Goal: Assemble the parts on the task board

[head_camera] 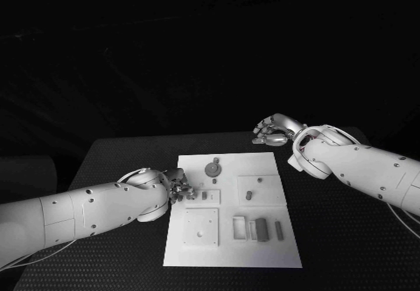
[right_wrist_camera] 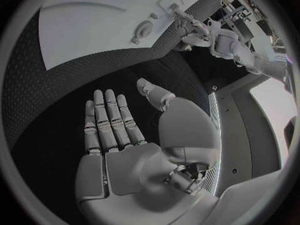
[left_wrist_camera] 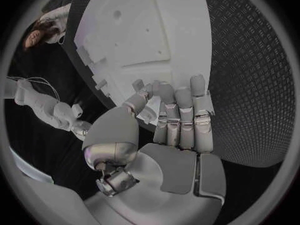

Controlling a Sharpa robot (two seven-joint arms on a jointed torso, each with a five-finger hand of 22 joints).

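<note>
I am working my left hand (head_camera: 178, 185) at the task board's (head_camera: 263, 257) left edge, unable to tell whether its fingers hold anything, while my right hand (head_camera: 274, 131) is idling empty, fingers spread, beyond the far right corner, and several parts (head_camera: 261, 229) are lying loose, so most seems left.

The surface (head_camera: 114, 157) is black with a fine diamond-grid texture (plainest in the wrist views) and spans the lower half of the head view. The white task board (head_camera: 263, 254) lies flat on it at the centre, long axis running twelve to six o'clock, with bare surface at three and nine o'clock.
</note>
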